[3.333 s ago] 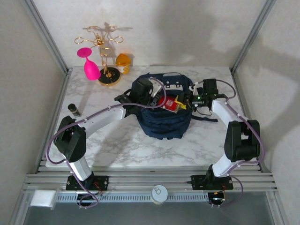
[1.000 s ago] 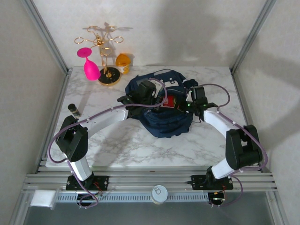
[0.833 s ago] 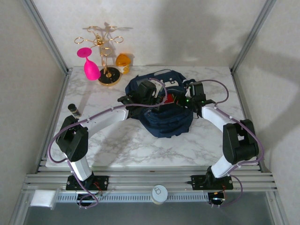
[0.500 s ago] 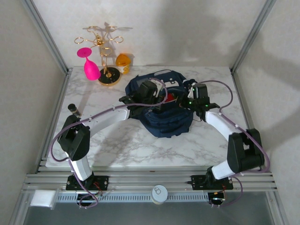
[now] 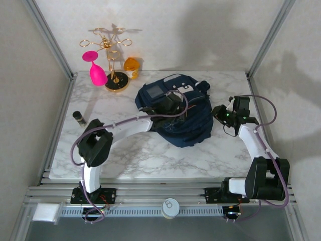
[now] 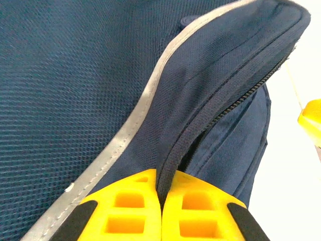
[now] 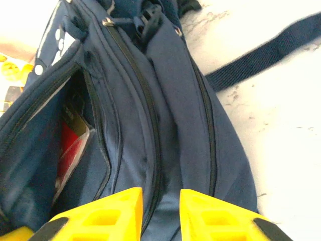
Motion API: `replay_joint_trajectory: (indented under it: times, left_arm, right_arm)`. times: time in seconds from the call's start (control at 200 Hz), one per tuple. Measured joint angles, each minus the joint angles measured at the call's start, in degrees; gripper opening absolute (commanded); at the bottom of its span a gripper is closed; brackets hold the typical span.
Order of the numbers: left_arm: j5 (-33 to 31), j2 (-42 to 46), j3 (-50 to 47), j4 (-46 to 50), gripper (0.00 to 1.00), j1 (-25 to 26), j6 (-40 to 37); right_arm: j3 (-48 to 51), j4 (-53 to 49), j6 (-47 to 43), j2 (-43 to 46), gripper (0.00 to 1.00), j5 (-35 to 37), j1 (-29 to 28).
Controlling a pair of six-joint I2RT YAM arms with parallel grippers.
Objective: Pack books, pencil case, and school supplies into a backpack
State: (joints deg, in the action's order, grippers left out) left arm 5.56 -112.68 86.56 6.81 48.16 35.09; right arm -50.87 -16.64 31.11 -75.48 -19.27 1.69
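While the left fingers (image 6: 120, 211) pinch the backpack's (image 5: 194, 128) zipper edge, the right fingers (image 7: 100, 217) hover narrowly parted, empty; zipping shut seems next.

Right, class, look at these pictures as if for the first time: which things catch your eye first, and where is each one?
The navy backpack slumped in the middle of the marble table draws the eye first, with the left gripper pinching its zipped edge and a red box showing inside its open mouth. Next comes the bright pink goblet, upside down beside a gold rack at the far left corner.
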Motion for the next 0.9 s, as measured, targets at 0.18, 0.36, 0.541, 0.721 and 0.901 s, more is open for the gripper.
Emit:
replay_joint_trajectory:
  times: [0.18,0.36,0.541,0.721,0.901]
  left_arm:
    - [-1.2,-7.5,7.2,-2.1,0.13,3.8,6.7]
    - [4.7,-9.4,10.2,-4.5,0.59,4.2,9.0]
    - [5.5,0.2,3.0,-4.6,0.62,2.1,6.7]
    - [6.8,13.0,-12.8,-9.9,0.62,-5.1,8.3]
    - [8.9,12.9,-21.6,-13.2,0.57,-8.5,11.3]
  right_arm:
    - [-5.0,-1.0,-2.1,-2.7,0.33,-0.3,1.2]
    - [-7.8,-2.6,-4.1,-3.0,0.43,-0.9,1.6]
    - [-8.2,-7.5,-5.0,-2.1,0.46,-0.2,1.0]
    - [-8.4,-14.3,-4.9,-1.5,0.48,5.6,-8.5]
    - [-8.4,-21.3,-2.5,-0.4,0.5,15.0,-22.5]
